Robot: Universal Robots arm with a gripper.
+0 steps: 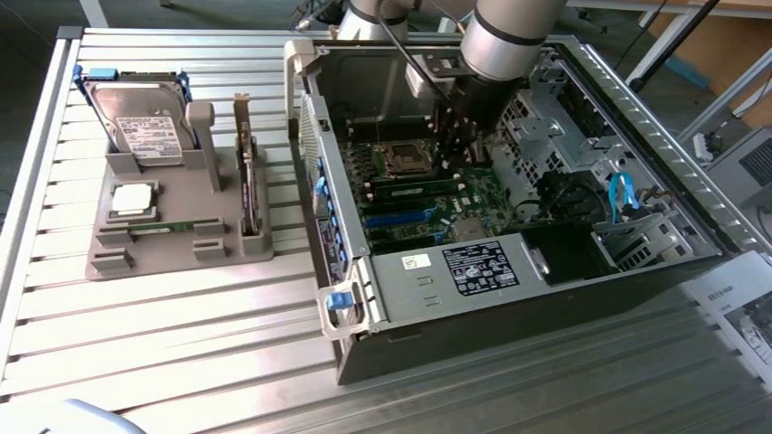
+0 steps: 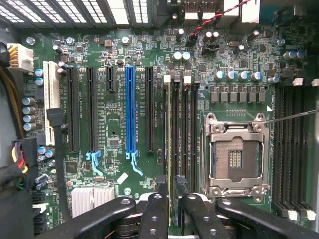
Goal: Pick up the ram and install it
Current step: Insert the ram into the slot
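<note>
The ram [image 2: 171, 129] is a thin green stick standing edge-up in a memory slot of the motherboard [image 2: 114, 55], beside the empty processor socket [image 2: 235, 157]. My gripper [image 2: 171, 185] is at the stick's near end, with one black finger [image 2: 158, 206] on each side and a narrow gap around the stick. In the exterior view the arm reaches down into the open computer case [image 1: 362, 298]. There the gripper [image 1: 465, 161] hangs over the end of the ram [image 1: 417, 187] toward the exterior view's right. A second ram [image 1: 163, 228] stands edge-up in the grey fixture [image 1: 115, 262].
The fixture also holds a hard drive [image 1: 145, 122], a square silver processor chip [image 1: 133, 201] and an upright dark expansion card [image 1: 248, 176]. Blue and black card slots [image 2: 129, 109] lie beside the memory slots. Cables [image 1: 621, 194] and drive bays crowd the case on the exterior view's right.
</note>
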